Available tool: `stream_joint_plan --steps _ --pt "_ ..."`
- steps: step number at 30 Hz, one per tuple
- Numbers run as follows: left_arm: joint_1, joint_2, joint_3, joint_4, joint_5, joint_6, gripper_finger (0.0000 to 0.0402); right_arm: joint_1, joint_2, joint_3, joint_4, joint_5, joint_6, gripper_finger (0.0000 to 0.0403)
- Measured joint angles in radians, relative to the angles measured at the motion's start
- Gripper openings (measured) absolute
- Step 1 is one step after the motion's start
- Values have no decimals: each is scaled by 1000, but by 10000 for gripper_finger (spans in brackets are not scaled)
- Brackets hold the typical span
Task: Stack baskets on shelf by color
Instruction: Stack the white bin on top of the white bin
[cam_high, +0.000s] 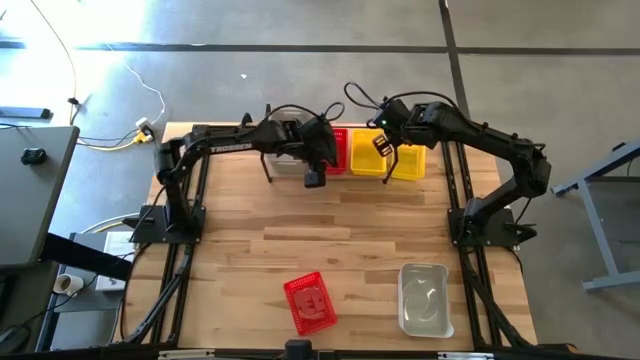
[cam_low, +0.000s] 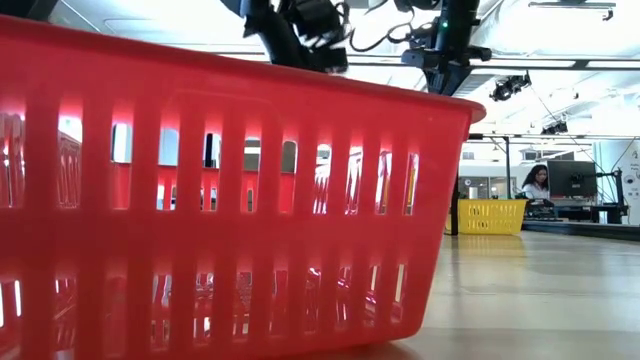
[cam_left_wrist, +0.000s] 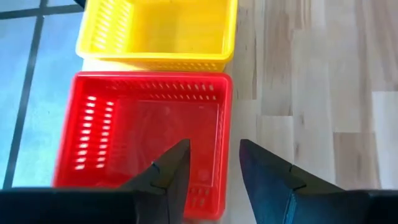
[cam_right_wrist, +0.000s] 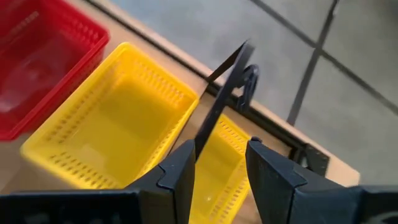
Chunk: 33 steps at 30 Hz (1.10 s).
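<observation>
Two claws over the shelf baskets

Left claw (cam_left_wrist: 214, 171) hangs above the red basket (cam_left_wrist: 146, 134) on the shelf (cam_high: 345, 172), fingers parted, one finger over the basket's near corner and one over the table beside it, nothing gripped. Yellow basket (cam_left_wrist: 158, 31) sits just beside the red one, touching along a long side. Right claw (cam_right_wrist: 221, 165) is released too, empty, above the yellow basket's outer end, with a black shelf rod (cam_right_wrist: 221, 102) running up between its fingers. A second yellow basket (cam_right_wrist: 227, 165) shows below that rod. Loose on the near tabletop (cam_high: 240, 250): another red basket (cam_high: 309, 302) and a clear basket (cam_high: 424, 298), well apart from both claws.
</observation>
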Motion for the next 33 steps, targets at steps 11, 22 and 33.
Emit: stream_joint_plan --steps 11,22,33 --pt "-3 -184 0 -129 -15 -96 129 55 -94 1 -28 -300 29 129" --pt "-52 -312 -27 -307 46 -154 129 339 -131 2 -110 -481 236 129" --pt "-183 -389 -191 -290 51 -207 129 707 -106 1 -238 -419 771 129"
